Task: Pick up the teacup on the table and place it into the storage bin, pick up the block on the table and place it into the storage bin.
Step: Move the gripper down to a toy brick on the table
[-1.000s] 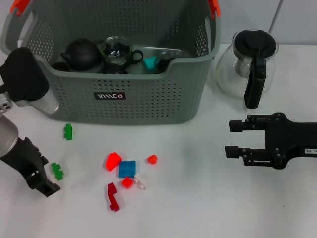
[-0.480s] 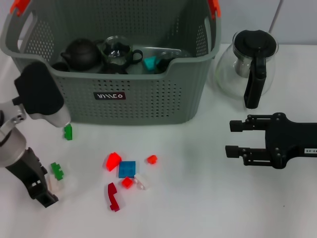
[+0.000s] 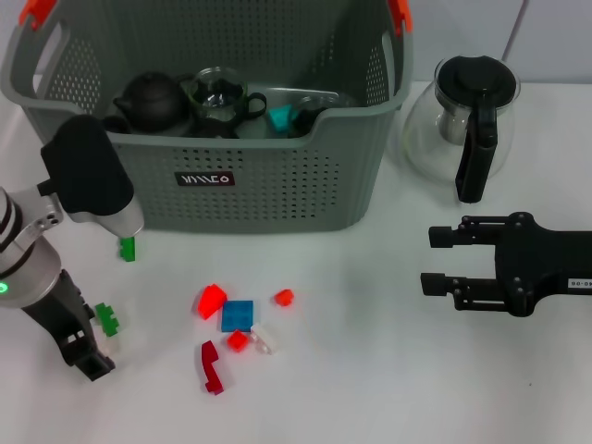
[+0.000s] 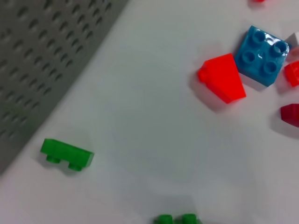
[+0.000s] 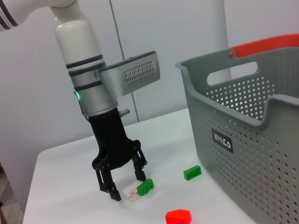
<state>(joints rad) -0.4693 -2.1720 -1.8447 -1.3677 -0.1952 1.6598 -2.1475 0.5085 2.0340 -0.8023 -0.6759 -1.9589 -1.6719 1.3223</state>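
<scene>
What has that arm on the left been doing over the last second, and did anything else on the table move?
The left arm turned in place and lowered slightly toward the table, and its pincer now stands open, low over the table beside the green block. It holds nothing. A small pale piece is by its fingertips in the right wrist view. The right pincer, the glass teapot and the loose blocks stayed put.

The storage bin [image 3: 277, 176] carries a small black label [image 3: 205, 178] with white lettering on its front wall, up and to the right of the left gripper [image 3: 88, 347]; the letters cannot be made out for certain. In the right wrist view the same label [image 5: 222, 142] shows white letters, also unclear.
</scene>
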